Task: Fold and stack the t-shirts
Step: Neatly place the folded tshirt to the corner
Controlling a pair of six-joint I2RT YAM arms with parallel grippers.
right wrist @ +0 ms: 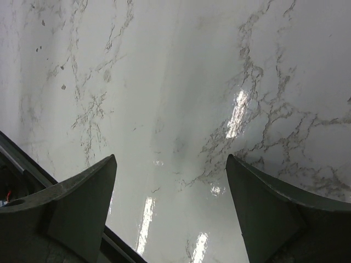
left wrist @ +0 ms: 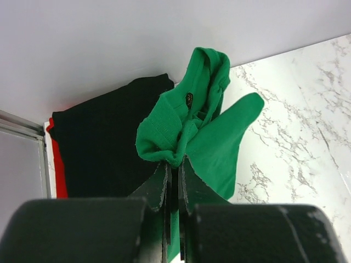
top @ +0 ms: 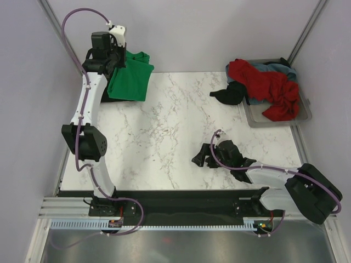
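Green t-shirt (left wrist: pixel 215 137), soft knit, bunched in L gripper (left wrist: pixel 174 164).

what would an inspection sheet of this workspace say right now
surface: glossy marble table
job's things: green t-shirt held over folded black t-shirt, red edge beneath, far left; red t-shirt, grey-blue t-shirt, loose black t-shirt heaped far right
clutter: grey tray under that heap
grippers: left tool shut on green t-shirt; right tool open over table
cables: purple cables along both arms
surroundings: plain walls, metal posts

Lab cell, bare walls (top: pixel 219 33), marble table (top: pixel 164 126)
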